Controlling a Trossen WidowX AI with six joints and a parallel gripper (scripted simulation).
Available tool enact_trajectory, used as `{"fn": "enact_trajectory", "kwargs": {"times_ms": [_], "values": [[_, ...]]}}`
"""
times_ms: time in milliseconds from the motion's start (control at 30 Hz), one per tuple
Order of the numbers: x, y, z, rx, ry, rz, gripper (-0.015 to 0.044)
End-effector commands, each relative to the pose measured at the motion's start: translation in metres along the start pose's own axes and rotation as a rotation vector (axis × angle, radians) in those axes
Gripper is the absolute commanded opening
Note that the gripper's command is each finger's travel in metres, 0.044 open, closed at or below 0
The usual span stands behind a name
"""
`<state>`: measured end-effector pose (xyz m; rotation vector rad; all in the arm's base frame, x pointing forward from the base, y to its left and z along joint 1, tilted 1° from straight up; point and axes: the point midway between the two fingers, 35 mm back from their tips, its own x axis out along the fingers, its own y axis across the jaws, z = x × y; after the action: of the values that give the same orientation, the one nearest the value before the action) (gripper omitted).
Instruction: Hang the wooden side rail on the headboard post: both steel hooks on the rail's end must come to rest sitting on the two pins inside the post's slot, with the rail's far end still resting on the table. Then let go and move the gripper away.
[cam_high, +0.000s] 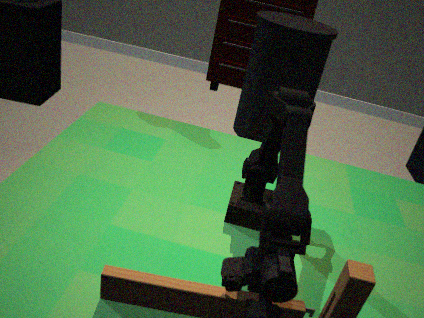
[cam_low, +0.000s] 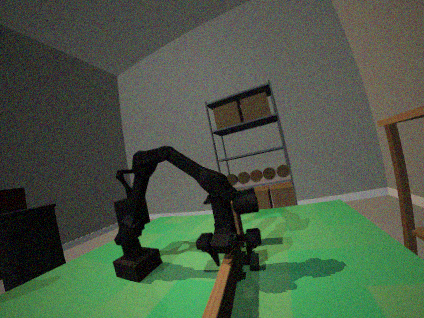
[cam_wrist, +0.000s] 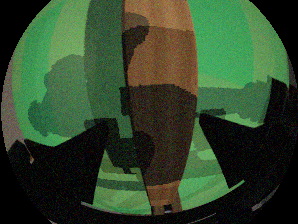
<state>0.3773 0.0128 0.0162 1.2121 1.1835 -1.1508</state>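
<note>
The wooden side rail (cam_high: 160, 281) (cam_low: 217, 295) (cam_wrist: 162, 60) stands on its narrow edge, apparently flat along the green table. A small dark hook (cam_high: 310, 312) juts from its right end in the top view, short of the headboard post (cam_high: 361, 272). The post stands upright at the lower right there; its lower part is cut off, and no pins show. My gripper (cam_low: 235, 264) (cam_wrist: 154, 123) is open and empty. Its fingers are spread on either side of the rail near its hooked end, with gaps on both sides. The top view mostly hides the fingers behind the wrist.
The arm's base (cam_high: 243, 210) (cam_low: 137, 263) stands on the green table behind the rail. Beyond the table are a dark cylinder (cam_high: 290, 65), a red-brown drawer unit (cam_high: 227, 55), a metal shelf (cam_low: 247, 125) and a wooden frame (cam_low: 400, 180).
</note>
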Motion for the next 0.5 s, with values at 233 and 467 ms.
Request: {"fn": "enact_trajectory", "kwargs": {"times_ms": [233, 467], "values": [[0.0044, -0.0018, 0.0008, 0.003, -0.005, -0.004, 0.0256], [0.0044, -0.0018, 0.0008, 0.003, -0.005, -0.004, 0.0092]]}}
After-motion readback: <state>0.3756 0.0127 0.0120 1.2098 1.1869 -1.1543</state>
